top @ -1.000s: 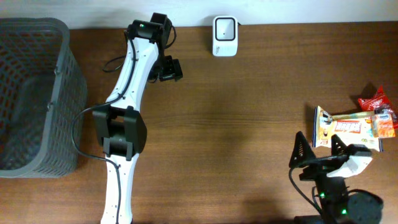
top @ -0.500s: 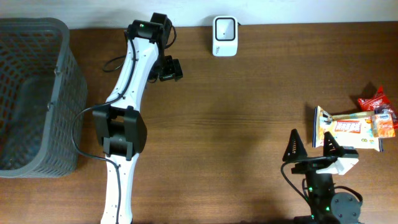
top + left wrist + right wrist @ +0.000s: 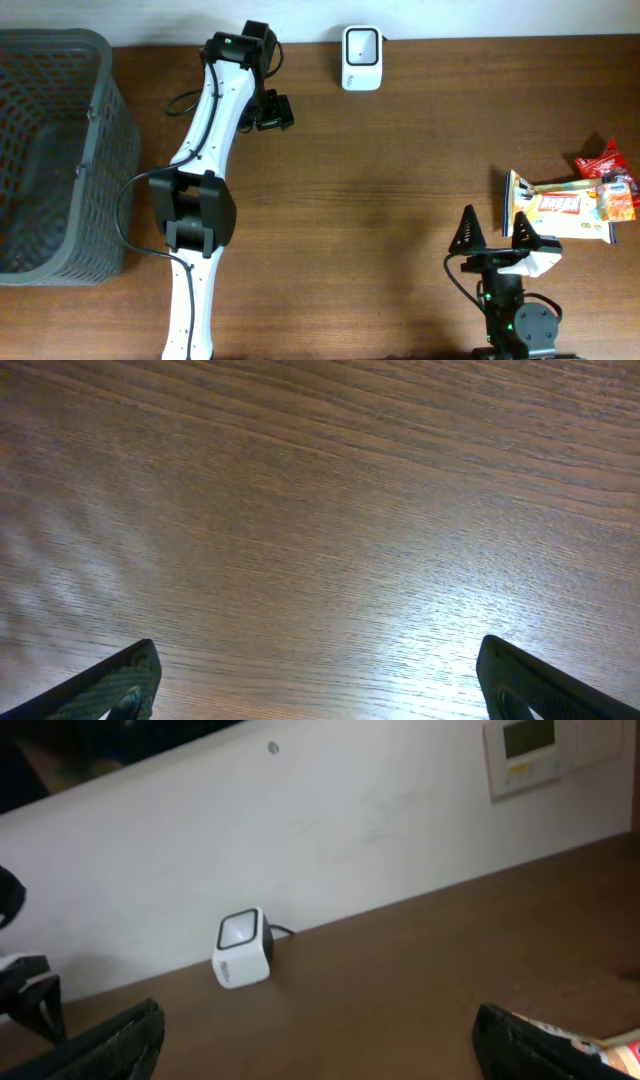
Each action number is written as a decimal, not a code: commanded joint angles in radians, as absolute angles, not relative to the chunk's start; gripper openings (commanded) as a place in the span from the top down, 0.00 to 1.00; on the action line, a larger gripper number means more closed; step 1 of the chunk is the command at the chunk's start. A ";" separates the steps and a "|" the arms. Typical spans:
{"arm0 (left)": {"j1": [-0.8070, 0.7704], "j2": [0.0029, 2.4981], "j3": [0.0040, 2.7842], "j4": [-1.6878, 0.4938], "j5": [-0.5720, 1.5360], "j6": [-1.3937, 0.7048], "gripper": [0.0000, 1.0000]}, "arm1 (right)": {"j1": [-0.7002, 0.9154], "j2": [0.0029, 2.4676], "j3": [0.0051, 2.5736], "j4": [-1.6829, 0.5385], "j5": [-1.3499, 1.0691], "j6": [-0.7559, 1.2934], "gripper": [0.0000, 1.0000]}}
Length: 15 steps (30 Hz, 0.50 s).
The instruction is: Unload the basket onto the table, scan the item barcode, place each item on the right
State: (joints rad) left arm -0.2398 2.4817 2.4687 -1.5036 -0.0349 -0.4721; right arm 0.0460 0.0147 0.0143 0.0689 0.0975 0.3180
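Over the last second the right gripper (image 3: 494, 228) has slid toward 9 o'clock and down toward the table, away from the bar pack (image 3: 560, 205). The left arm and everything on the table (image 3: 400, 180) stay put.

Both tools are spread wide and hold nothing. The right one's fingers stand well apart overhead and sit in the two lower corners of its wrist view. The left gripper (image 3: 272, 110), up at 11 o'clock, has only bare wood between its fingers.

The bar pack lies flat at 3 o'clock on the table, its long side running 9 to 3, near the right gripper at its 1 o'clock and not touching it. A small pack (image 3: 620, 195) touches or overlaps its 3 o'clock end, and a red pack (image 3: 603, 158) sits just beyond. The scanner (image 3: 361, 57) is at 12 o'clock, well apart, and the basket (image 3: 60, 150) at 9.

I judge the bar pack light, its film wrapper thin, slick and crinkly, and the contents likely to crush under a hard squeeze. I would straddle its short width near the 9 o'clock end — clear of the small pack — and close gently. It lies low, so the fingers may skid off the film. I cannot tell where the barcode is, and an end grip leaves most of both faces bare for the scanner.
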 commanded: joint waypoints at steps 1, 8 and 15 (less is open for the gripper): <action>-0.241 2.482 2.487 -1.505 -0.046 -0.467 0.01 | 0.052 0.003 0.006 0.049 0.117 0.318 0.02; -0.241 2.482 2.487 -1.505 -0.046 -0.467 0.01 | 0.052 0.003 0.006 -0.075 0.085 0.329 0.02; -0.241 2.482 2.487 -1.505 -0.046 -0.467 0.01 | 0.052 0.003 0.006 -0.075 0.087 0.329 0.02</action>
